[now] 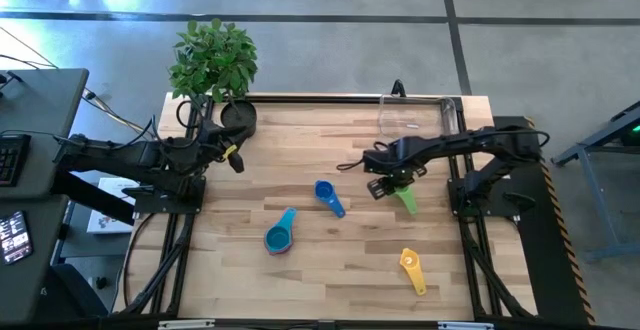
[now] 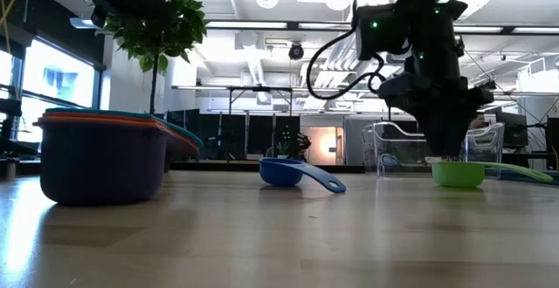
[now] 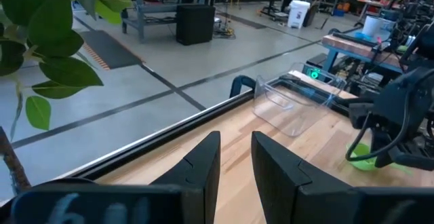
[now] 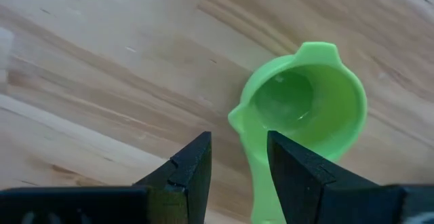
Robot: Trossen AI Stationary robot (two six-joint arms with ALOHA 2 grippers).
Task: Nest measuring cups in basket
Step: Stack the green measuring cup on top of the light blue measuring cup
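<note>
Cup stack (image 2: 105,157) on wood tabletop (image 2: 262,236), workshop behind; both jaws parted, right astride handle of green cup (image 4: 305,102).

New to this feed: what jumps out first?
The right gripper hovers over the green cup right of table centre, fingers straddling its handle without clamping. The clear basket sits empty at the far edge, while a stacked teal-topped cup, blue cup and yellow cup lie scattered.
</note>
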